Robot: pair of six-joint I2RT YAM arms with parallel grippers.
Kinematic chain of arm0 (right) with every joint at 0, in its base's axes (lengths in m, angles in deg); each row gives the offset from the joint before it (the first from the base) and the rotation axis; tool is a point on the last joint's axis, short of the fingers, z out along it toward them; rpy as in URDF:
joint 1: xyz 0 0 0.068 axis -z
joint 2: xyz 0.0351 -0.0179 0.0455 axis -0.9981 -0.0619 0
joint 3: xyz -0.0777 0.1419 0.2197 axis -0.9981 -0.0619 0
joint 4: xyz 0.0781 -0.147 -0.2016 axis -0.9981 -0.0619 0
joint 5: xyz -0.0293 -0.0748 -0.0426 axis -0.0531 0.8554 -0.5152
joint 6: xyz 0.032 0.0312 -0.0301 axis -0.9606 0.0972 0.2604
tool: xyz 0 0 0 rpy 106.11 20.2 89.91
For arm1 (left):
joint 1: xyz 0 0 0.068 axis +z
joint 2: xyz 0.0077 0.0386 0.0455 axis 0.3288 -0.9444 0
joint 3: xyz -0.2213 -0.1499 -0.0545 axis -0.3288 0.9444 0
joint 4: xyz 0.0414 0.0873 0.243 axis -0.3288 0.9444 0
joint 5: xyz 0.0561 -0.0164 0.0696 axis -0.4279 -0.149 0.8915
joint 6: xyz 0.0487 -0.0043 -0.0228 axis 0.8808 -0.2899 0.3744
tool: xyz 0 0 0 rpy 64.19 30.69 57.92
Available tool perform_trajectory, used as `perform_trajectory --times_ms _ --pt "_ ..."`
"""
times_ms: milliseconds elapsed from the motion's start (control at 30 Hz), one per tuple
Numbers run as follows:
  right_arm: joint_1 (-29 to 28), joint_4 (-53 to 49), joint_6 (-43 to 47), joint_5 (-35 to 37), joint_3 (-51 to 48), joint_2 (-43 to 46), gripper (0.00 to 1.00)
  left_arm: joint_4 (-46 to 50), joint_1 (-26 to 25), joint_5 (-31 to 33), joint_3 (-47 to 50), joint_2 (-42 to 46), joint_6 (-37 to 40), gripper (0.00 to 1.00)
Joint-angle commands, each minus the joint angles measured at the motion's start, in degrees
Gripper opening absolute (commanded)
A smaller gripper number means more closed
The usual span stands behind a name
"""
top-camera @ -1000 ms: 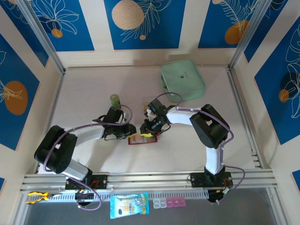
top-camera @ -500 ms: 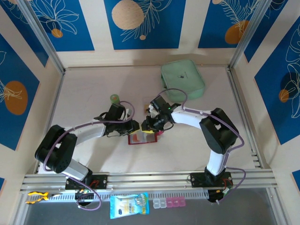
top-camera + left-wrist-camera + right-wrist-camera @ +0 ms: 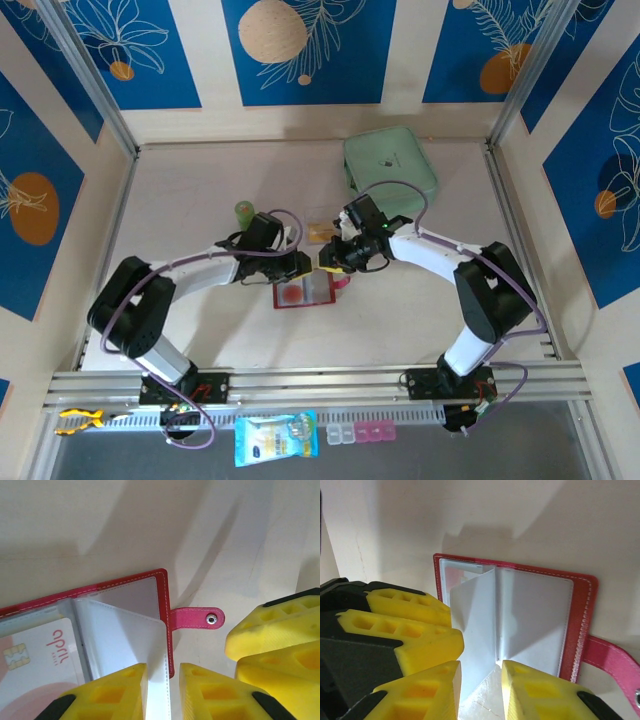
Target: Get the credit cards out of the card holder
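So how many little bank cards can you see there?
2. One tan-orange plastic card lies on the pale table, just beyond the dark red leather card holder. One pink-and-white card sits inside a clear sleeve of it. More may hide in other sleeves.

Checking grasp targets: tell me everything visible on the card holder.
The card holder is dark red, leather-like with pale stitching, lying open on the table. Its snap tab, with a metal stud, sticks out sideways. Clear sleeves sit inside; one stands lifted. A pinkish chip card sits in one. The left gripper and right gripper, slightly open, hover above the holder.
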Motion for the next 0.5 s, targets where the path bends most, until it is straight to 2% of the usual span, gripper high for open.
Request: perform_trajectory --times_ms 0,200,467 --pt "0.8 -1.8 1.3 -0.7 -1.3 2.6 0.29 0.6 -1.2 -0.6 -2.8 -1.9 -0.8 0.27" --pt "2.3 -1.4 1.3 -0.9 -3.5 4.5 0.30 0.6 -2.7 -0.7 -5.7 -5.4 -0.7 0.35" --pt "3.9 -1.5 1.6 -1.3 -5.4 6.1 0.30 2.8 -3.6 0.2 -7.8 -10.0 0.0 0.38"
